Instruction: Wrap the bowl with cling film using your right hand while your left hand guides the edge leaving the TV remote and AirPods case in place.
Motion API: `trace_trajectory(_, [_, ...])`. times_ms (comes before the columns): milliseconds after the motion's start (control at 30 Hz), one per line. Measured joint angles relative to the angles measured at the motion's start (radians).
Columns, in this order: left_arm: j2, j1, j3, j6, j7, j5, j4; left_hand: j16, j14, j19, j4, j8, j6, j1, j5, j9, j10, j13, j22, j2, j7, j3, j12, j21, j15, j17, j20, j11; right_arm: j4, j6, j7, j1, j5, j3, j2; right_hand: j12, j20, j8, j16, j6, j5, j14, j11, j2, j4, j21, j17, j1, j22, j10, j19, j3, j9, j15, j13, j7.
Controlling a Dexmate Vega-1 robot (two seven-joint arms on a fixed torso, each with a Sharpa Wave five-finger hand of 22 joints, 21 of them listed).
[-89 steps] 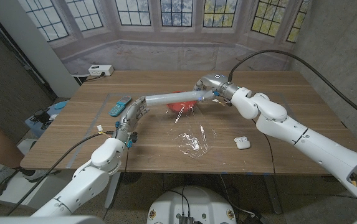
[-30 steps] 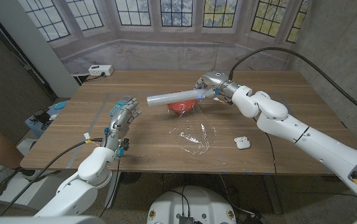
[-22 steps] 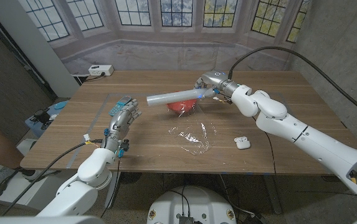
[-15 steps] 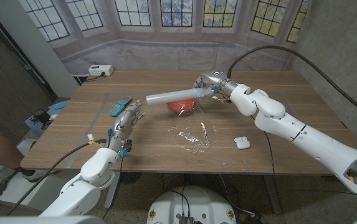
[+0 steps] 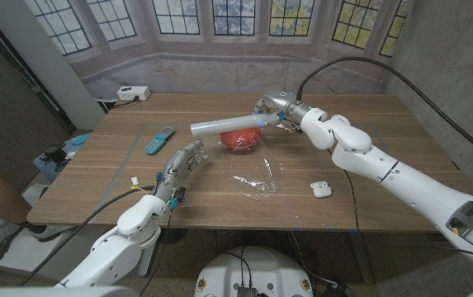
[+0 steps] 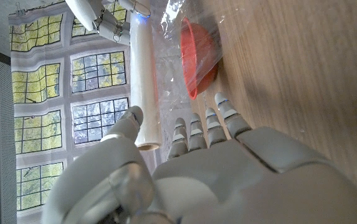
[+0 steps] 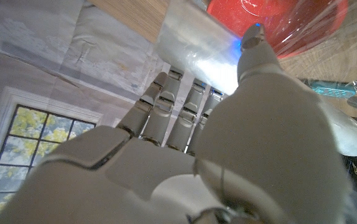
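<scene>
Leftmost on the tabletop (image 5: 96, 177) lies the TV remote (image 5: 159, 139), well apart from everything I am handling. My left hand (image 5: 183, 168) hovers nearer the front edge, its fingers (image 6: 207, 124) spread and straight, holding nothing. They reach toward the red bowl (image 5: 240, 138) but stop short of it, with bare wood between fingertips and rim. From my left wrist view the bowl shows just beyond those fingertips, with the free end of the cling film roll (image 5: 226, 124) close beside my thumb, not touching it as far as I can tell.

The roll runs across above the bowl, one end free toward my left side, the other gripped in my right hand (image 5: 274, 109). My right fingers (image 7: 173, 111) curl around the tube and the thumb presses its near side; the right wrist view shows the bowl directly beyond the roll, under a stretch of clear film.

A loose, crumpled sheet of film (image 5: 255, 182) lies on the wood in front of the bowl, to the right of my left fingertips and apart from them. Farther right, the white AirPods case (image 5: 320, 189) sits near the front edge, apart from the film sheet and from both hands.
</scene>
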Motion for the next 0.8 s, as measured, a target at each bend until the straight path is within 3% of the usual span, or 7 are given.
trace_trajectory(500, [0.012,-0.019,0.031,0.034,-0.031,-0.068,0.014,0.0,0.008,0.007,-0.008,0.0,0.006,0.008,0.0,0.0,0.007,0.0,0.0,-0.008,0.006,-0.008,0.0,0.0,0.0,0.0,0.007,0.007,0.011,-0.006,0.004,0.027,0.004,-0.009,0.014,-0.008,0.0,0.0,-0.004,0.0,0.002,0.007,0.001,0.0,-0.001,0.0,0.006,0.0,0.0,0.006,0.0,-0.001,0.0,0.001,0.002,0.0])
trace_trajectory(667, [0.014,-0.035,0.044,0.046,-0.034,-0.079,0.024,0.007,0.063,0.041,-0.027,0.011,0.06,0.032,0.0,-0.002,0.064,-0.002,0.0,-0.02,0.009,-0.006,0.009,0.0,-0.016,0.0,0.007,-0.01,0.01,-0.007,0.004,0.033,0.004,-0.01,0.016,-0.011,-0.003,-0.001,-0.008,0.0,0.002,0.01,0.0,0.0,-0.001,0.0,0.01,0.0,0.0,0.007,0.004,-0.01,0.0,-0.003,0.003,0.0])
trace_trajectory(800, [0.014,-0.053,0.054,0.059,-0.036,-0.085,0.033,0.014,0.13,0.085,-0.035,0.023,0.135,0.085,0.004,-0.002,0.14,-0.003,0.0,-0.028,0.001,-0.007,0.027,0.0,-0.045,0.0,0.001,-0.033,0.007,-0.007,0.002,0.034,0.005,-0.01,0.016,-0.012,-0.004,-0.002,-0.008,0.0,0.002,0.01,0.0,0.0,-0.001,0.0,0.01,0.0,0.0,0.007,0.011,-0.01,0.0,-0.003,0.007,0.0])
